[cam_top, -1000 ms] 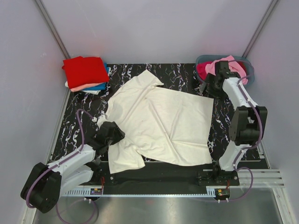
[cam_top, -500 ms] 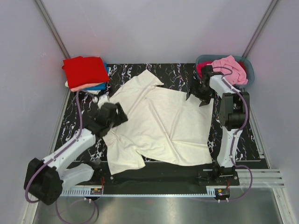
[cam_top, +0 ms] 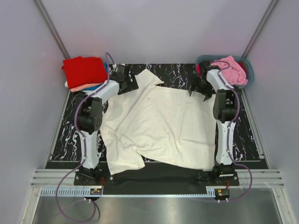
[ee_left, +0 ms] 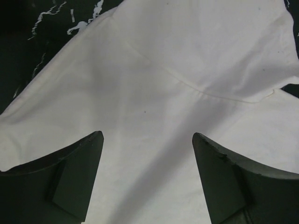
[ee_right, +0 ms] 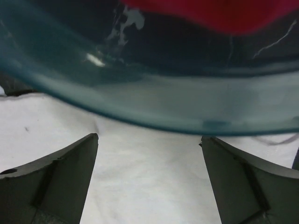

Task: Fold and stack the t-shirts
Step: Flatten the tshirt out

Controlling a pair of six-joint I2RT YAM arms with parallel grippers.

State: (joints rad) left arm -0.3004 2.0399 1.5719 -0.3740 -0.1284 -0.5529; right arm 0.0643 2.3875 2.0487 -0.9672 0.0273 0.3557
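A large cream t-shirt (cam_top: 159, 123) lies spread on the black marbled mat (cam_top: 70, 130). My left gripper (cam_top: 130, 85) hovers open over its far-left sleeve. In the left wrist view only cream cloth (ee_left: 154, 79) with a curved seam shows between the fingers of the left gripper (ee_left: 147, 136). My right gripper (cam_top: 198, 90) is open over the shirt's far-right corner. The right wrist view has that gripper (ee_right: 149, 137) above cream cloth (ee_right: 140, 172), right against the tub wall (ee_right: 163, 105). Folded shirts are stacked at the far left, red (cam_top: 85, 70) on top of salmon and blue.
The grey-blue tub (cam_top: 249, 74) stands at the far right corner, holding a pink shirt (cam_top: 231, 69) and magenta cloth (cam_top: 201, 71). Slanted frame posts and the enclosure walls close in both sides. A metal rail (cam_top: 154, 189) runs along the near edge.
The left arm swung from the shirt's near-left side up to its far-left sleeve, and its jaws opened wider. The right gripper came down to the shirt's far-right corner.
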